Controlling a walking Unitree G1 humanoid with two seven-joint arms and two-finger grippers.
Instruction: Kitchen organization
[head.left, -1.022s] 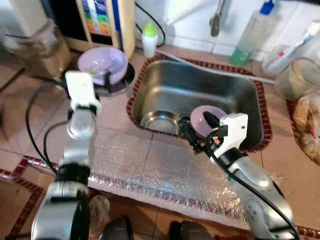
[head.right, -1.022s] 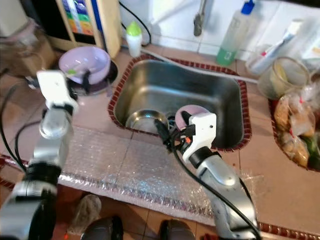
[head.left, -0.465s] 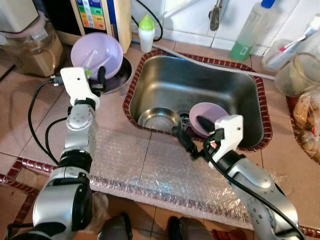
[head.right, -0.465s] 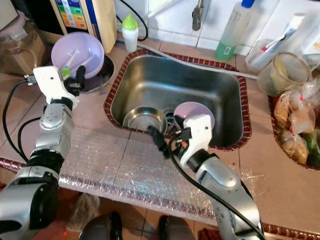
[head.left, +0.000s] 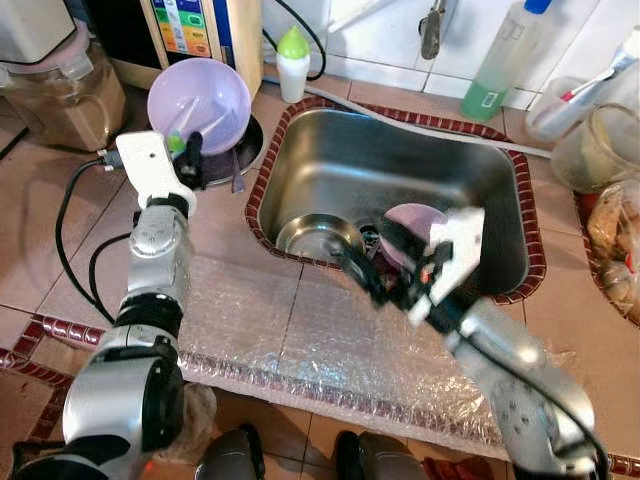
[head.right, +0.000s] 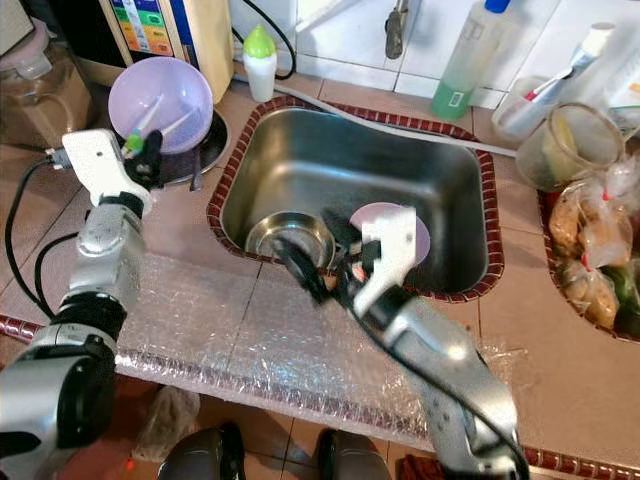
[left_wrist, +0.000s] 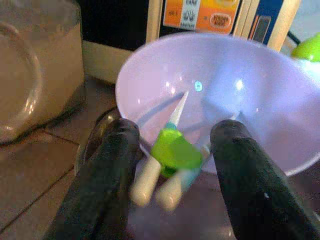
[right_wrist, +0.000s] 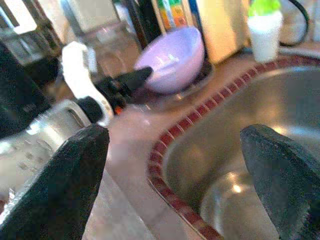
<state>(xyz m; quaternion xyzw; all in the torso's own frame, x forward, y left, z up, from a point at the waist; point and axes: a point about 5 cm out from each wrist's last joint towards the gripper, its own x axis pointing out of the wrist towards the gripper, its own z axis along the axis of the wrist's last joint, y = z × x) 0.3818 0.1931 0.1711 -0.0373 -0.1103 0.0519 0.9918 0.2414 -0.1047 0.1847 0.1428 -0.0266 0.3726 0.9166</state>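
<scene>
Your left claw (head.left: 190, 160) sits at the 10 o'clock side of the sink (head.left: 300, 140), up against the near rim of the tilted lilac bowl (head.left: 200, 100) that rests on a dark round stand on the table (head.left: 40, 250). In the left wrist view its two fingers (left_wrist: 107, 170) stand apart on either side of a bundle of pale-handled utensils with a green piece (left_wrist: 175, 150), which leans out of the bowl; the fingers flank the bundle, and you cannot tell whether they are touching it.

Your right claw (head.left: 365, 260) is over the near edge of the sink, at about 6 o'clock of the basin, blurred. Its fingers (right_wrist: 70, 175) are spread wide with nothing between them, pointing toward 10 o'clock across the sink corner.

Inside the sink, a steel bowl (head.left: 315, 238) lies at the near left of the basin, and a small lilac plate (head.left: 415, 222) lies just to its 3 o'clock, partly hidden behind the right wrist.

A sheet of bubble wrap (head.left: 270, 330) covers the table along the near side of the sink. Behind the sink at 12 o'clock you have a small white bottle with a green cap (head.left: 292, 62), and at 2 o'clock a tall green soap bottle (head.left: 500, 65). At 3 o'clock stands a glass jar (head.left: 600, 150).
</scene>
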